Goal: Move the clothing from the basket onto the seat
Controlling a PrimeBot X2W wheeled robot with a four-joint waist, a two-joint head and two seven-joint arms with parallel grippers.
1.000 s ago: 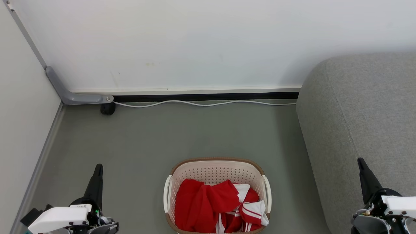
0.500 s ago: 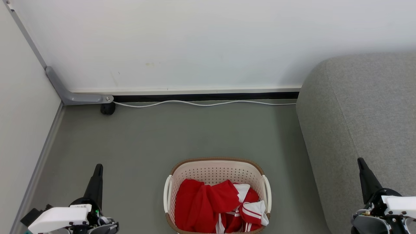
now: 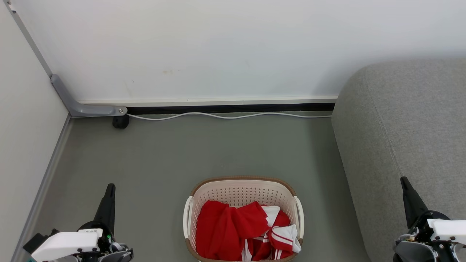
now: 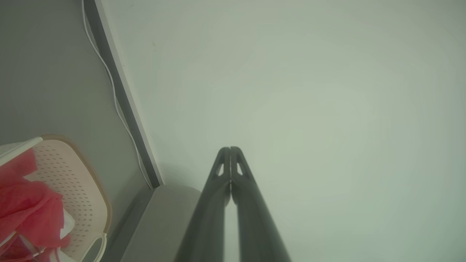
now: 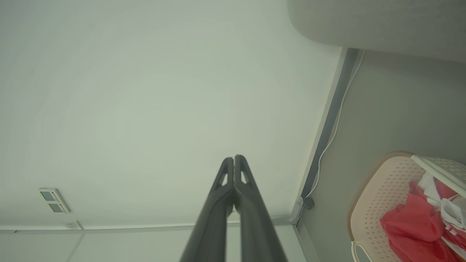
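At the lower left of the head view we see our left gripper (image 3: 110, 187) above the grey floor (image 3: 218, 149), near the floor's left edge. Its two dark fingers (image 4: 213, 203) are pressed together with nothing between them, and the left wrist view shows the tips meeting in front of the pale wall (image 4: 327, 91).

In the floor's back left corner sit a grey bracket (image 3: 85, 109) and a small black wheel (image 3: 121, 122). From there a white cable (image 3: 225, 116) runs along the floor's back edge as far as the couch (image 3: 407, 120).

The basket (image 3: 243, 179) stands on the floor between our two grippers, toward the near side. The clothes (image 3: 233, 229) lie inside it, a red heap with white patches and striped trim, bunched at the near end so that the far perforated wall is bare. A strip of floor separates the basket from the couch.

The couch fills the floor's right side and reaches the back wall. Our right gripper (image 3: 403, 179) shows at the lower right, in front of the couch's fabric. Its fingers (image 5: 214, 207) are also closed on nothing, tips touching in the right wrist view.
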